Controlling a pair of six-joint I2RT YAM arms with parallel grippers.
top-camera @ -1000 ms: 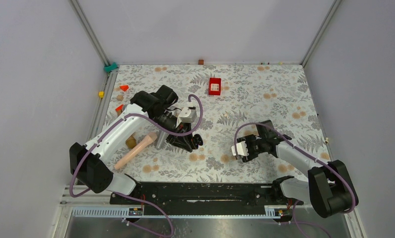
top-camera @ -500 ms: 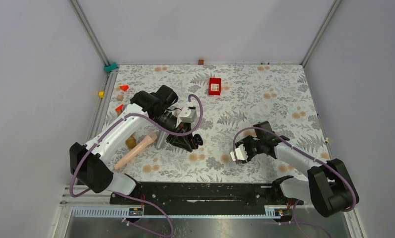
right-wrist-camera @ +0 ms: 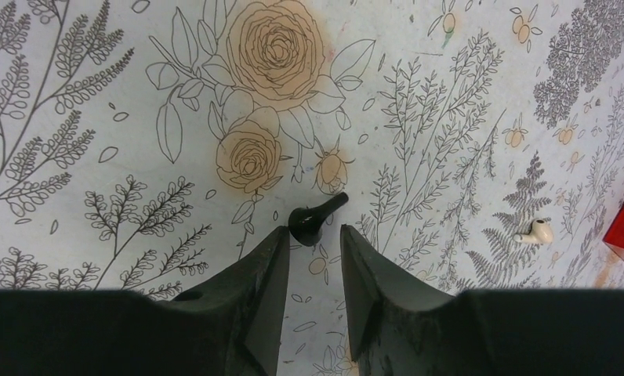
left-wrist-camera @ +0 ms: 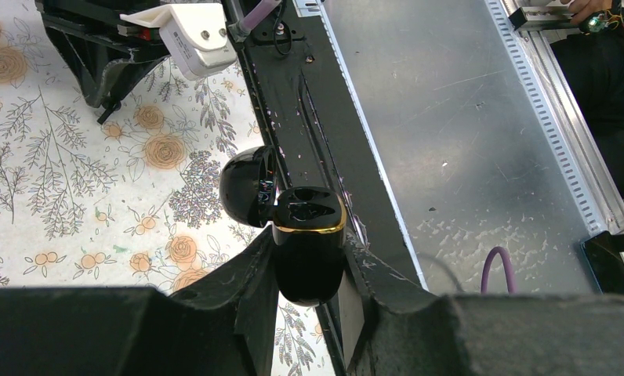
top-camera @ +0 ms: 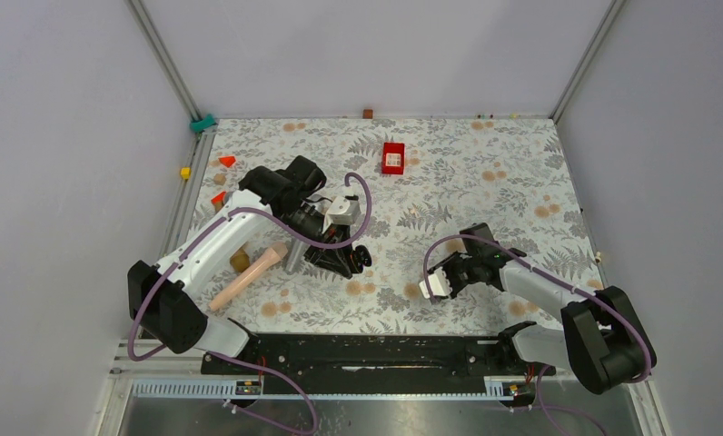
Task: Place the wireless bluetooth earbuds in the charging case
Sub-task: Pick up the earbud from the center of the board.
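— Floral cloth covers the whole table, and low in the right wrist view the right gripper sits with a black earbud lying on the cloth between its fingertips, stem pointing to the upper right
— Clamped on it?
— No, the jaws stand narrowly apart, with cloth showing between bud and one finger
— And the charging case?
— Centre of the left wrist view, lid swung open to the left, body pinched tight in the left gripper. From above that's left of centre, with the red box well apart, up top
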